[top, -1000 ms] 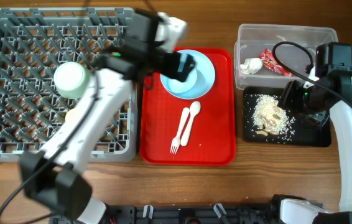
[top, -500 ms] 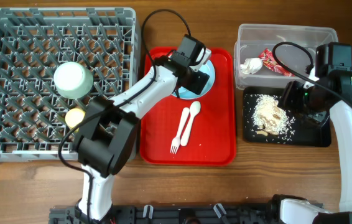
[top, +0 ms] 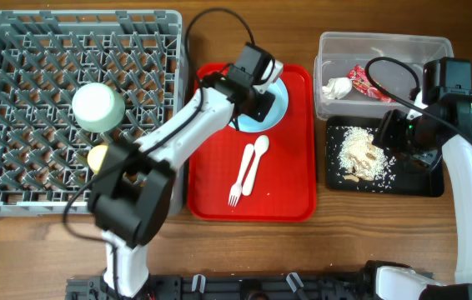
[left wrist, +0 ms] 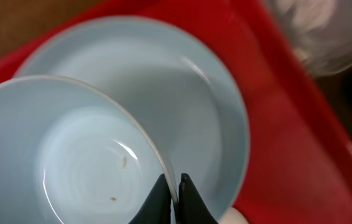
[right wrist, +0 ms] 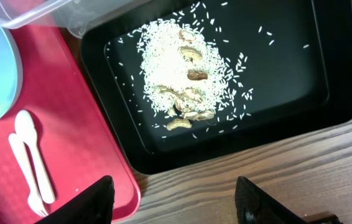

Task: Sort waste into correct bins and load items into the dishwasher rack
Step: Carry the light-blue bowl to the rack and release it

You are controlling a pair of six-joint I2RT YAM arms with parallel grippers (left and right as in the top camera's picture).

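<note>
- Pale blue is filling my left wrist view: my left fingers [left wrist: 162, 202] are pinching almost shut on the near rim of the blue bowl [left wrist: 70, 168], one inside and one outside.
- A second ago this arm was still lowering toward the bowl. Now it is hanging over the red tray [top: 286, 192] with the grip set, and is moving quickly.
- The bowl is hanging above the plate [left wrist: 210, 106] at the tray's far end. I am judging that it is already being lifted.
- The green bowl [top: 97, 107] and cup [top: 98, 156] are sitting in the rack, while the fork [top: 240, 177] and spoon [top: 257, 162] are lying on the red tray.
- My right fingers [right wrist: 95, 199] are staying wide open and empty beside the black tray [right wrist: 325, 81], which is holding the scraps [right wrist: 182, 93]. The wrapper [top: 368, 85] and napkin [top: 334, 87] are lying in the tub [top: 386, 42].
- The waste is looking sorted, so carrying this bowl to the rack is probably coming next. This thin rim hold is risking a slip, or dragging the plate.
</note>
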